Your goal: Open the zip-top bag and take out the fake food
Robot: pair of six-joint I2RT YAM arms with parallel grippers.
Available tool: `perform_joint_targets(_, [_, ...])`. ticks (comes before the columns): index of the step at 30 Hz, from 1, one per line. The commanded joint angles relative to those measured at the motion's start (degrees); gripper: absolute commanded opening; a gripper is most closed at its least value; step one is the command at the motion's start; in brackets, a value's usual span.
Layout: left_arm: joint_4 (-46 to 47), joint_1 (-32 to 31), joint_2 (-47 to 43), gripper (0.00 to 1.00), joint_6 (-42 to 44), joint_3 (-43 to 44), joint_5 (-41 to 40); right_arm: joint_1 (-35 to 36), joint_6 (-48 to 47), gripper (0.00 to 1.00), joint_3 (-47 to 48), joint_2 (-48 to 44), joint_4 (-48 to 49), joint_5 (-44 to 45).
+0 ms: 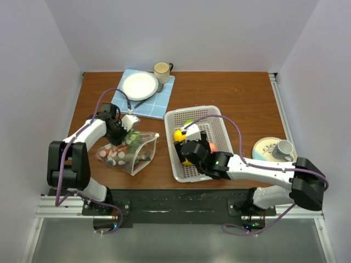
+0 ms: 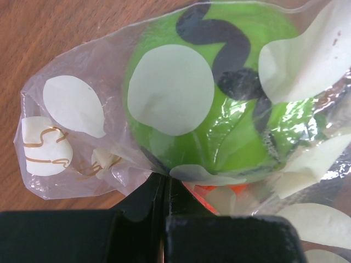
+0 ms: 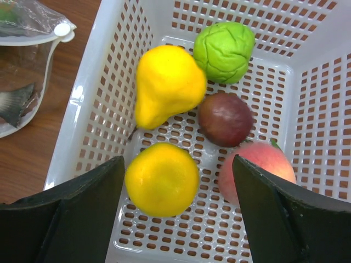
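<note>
The zip-top bag lies on the table left of the white basket, with its mouth open toward the basket. My left gripper is shut on the bag's far end. In the left wrist view its jaws pinch the dotted plastic just below a green fruit with black markings inside the bag; something orange-red lies under it. My right gripper is open over the basket. Between its fingers a yellow orange lies on the basket floor, beside a yellow pear, a green fruit, a maroon fruit and a peach.
A white plate sits on a blue mat at the back, with a cream mug behind it. A saucer with a grey cup stands at the right edge. The bag's open mouth lies close to the basket's left wall.
</note>
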Motion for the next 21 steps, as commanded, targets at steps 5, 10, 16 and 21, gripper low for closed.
perform_joint_targets(5, [0.34,-0.09,0.28,0.00,-0.56,1.85,1.12,9.61,-9.89,0.63,7.79,4.19,5.45,-0.22])
perform_joint_targets(10, [0.34,-0.09,0.46,0.00,-0.56,1.77,1.03,12.18,-9.82,0.52,10.80,13.97,10.53,-6.88])
perform_joint_targets(16, [0.78,-0.09,0.19,0.00,-0.30,0.54,0.59,12.18,-12.44,0.50,15.98,26.10,20.19,-11.37])
perform_joint_targets(21, [0.60,-0.09,0.28,0.00,-0.21,0.71,0.68,11.92,-16.32,0.53,22.48,33.84,24.17,-13.39])
